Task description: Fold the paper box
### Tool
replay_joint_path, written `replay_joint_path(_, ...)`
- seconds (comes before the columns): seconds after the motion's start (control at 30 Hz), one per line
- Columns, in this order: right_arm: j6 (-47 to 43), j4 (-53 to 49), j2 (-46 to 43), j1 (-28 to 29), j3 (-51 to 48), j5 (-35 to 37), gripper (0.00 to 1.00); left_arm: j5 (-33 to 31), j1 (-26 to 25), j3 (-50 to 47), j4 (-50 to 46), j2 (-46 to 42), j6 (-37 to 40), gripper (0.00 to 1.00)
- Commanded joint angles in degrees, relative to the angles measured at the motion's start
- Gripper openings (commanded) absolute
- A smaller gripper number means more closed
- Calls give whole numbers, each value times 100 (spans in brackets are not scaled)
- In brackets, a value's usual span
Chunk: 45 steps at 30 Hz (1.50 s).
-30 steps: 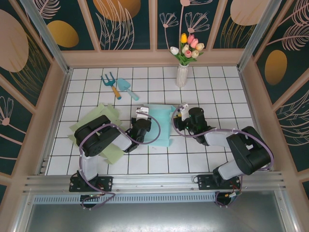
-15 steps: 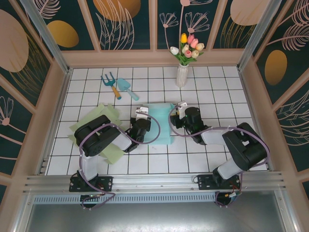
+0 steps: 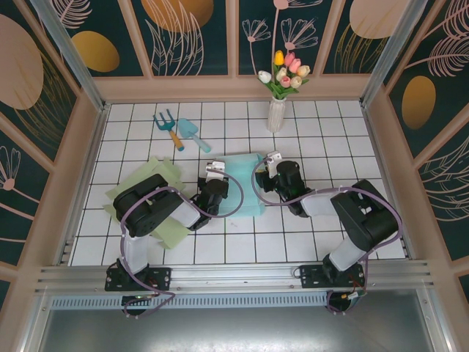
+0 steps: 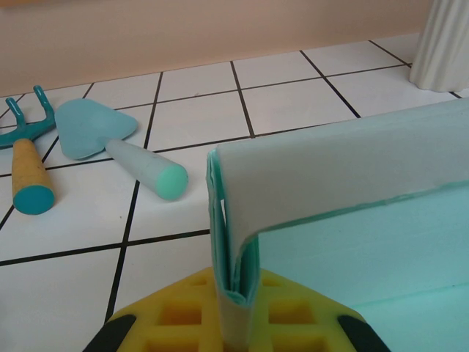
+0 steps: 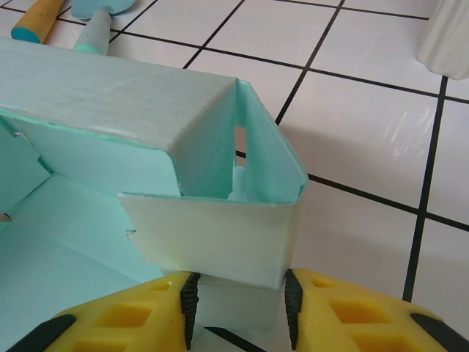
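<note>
The teal paper box [image 3: 245,187] lies partly folded on the white tiles between my two arms. My left gripper [image 3: 220,183] is shut on the box's doubled left wall [image 4: 234,242], which stands upright between the yellow fingers [image 4: 176,319]. At the box's right side, my right gripper [image 3: 264,176] is open. The raised right corner of the box [image 5: 220,235] sits just ahead of its fingertips [image 5: 238,312], and the pads [image 5: 189,301] stand apart on either side with shaded floor between them.
A white vase [image 3: 275,114] of tulips stands behind the box. A garden fork [image 3: 167,126] and a trowel [image 3: 192,133] lie at the back left. Pale green paper sheets [image 3: 165,213] lie under the left arm. Wooden walls close in the tiled floor.
My right gripper has moved a little further back along the box's right side, and its jaws have widened. The left gripper keeps its pinch and has not moved.
</note>
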Motion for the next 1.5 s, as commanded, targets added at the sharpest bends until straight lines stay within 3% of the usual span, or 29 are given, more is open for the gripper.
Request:
replay_joint_path(0.0,-224,263,46,-48,208,-527,41,402,-70,54,-426,181,374,0)
replay_joint_path(0.27,-241,264,28,-436,202,-674,40,494,-74,88,-491,216,489,0)
replay_joint_path(0.5,-314,265,78,-457,210,-577,46,495,-77,106,-473,259,508,0)
replay_joint_path(1.13,-276,349,141,-659,163,-1091,47,494,-75,185,-553,335,544,0)
replay_joint_path(1.47,-232,496,208,-627,184,-1423,43,487,-75,156,-498,342,534,0)
